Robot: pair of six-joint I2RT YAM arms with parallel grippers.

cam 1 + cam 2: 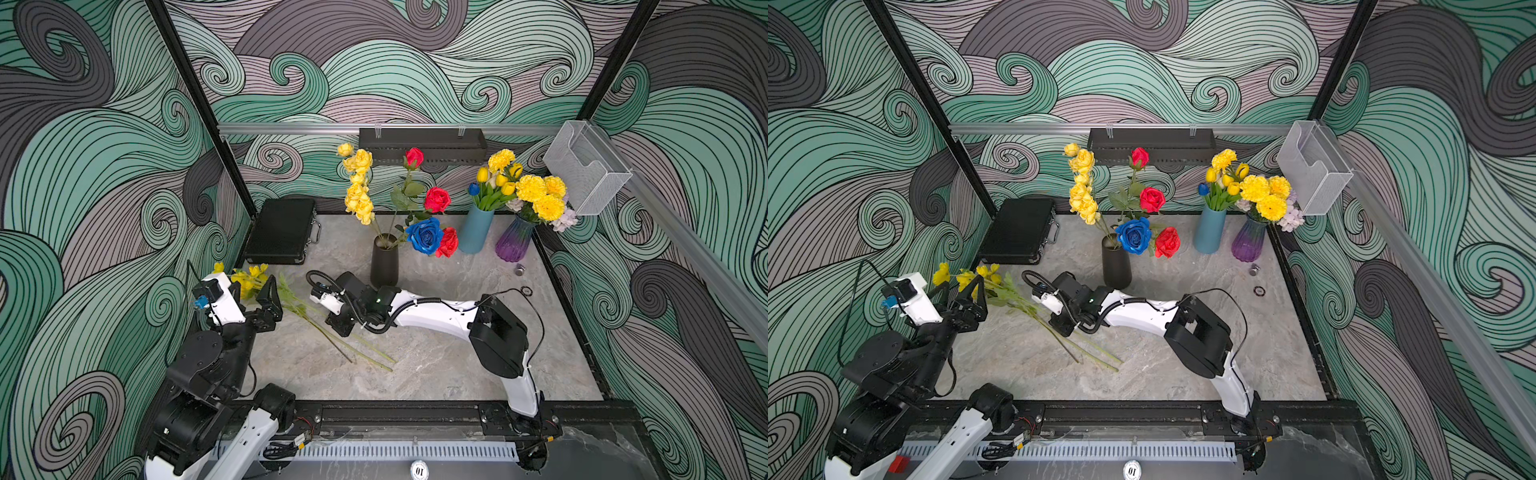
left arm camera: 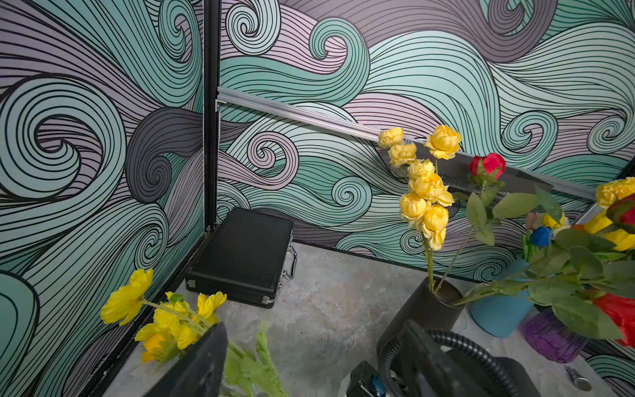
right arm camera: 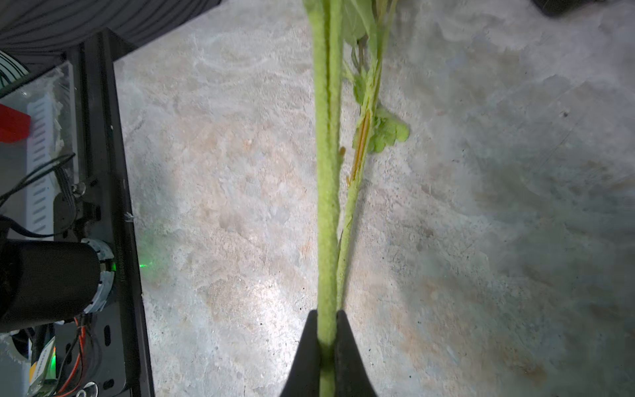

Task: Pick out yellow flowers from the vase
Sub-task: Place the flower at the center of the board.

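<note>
A: In a top view, the left end effector (image 1: 254, 293) stands wide apart by the poppies (image 1: 245, 279) on the bench (image 1: 436, 365) and holds nothing. The yellow spray (image 1: 359, 187) stands in the vase (image 1: 384, 262), beyond the right end effector (image 1: 340, 327).

B: Left wrist view: the poppies lie just past its fingers (image 2: 202, 364). I can't tell if they touch.

A: Right wrist view: the right end effector is clamped on one stem (image 3: 326, 172), with a second stem (image 3: 347, 220) just beside it.

B: I'd release it low so it lies flat, then grip the spray near the vase mouth.
</note>
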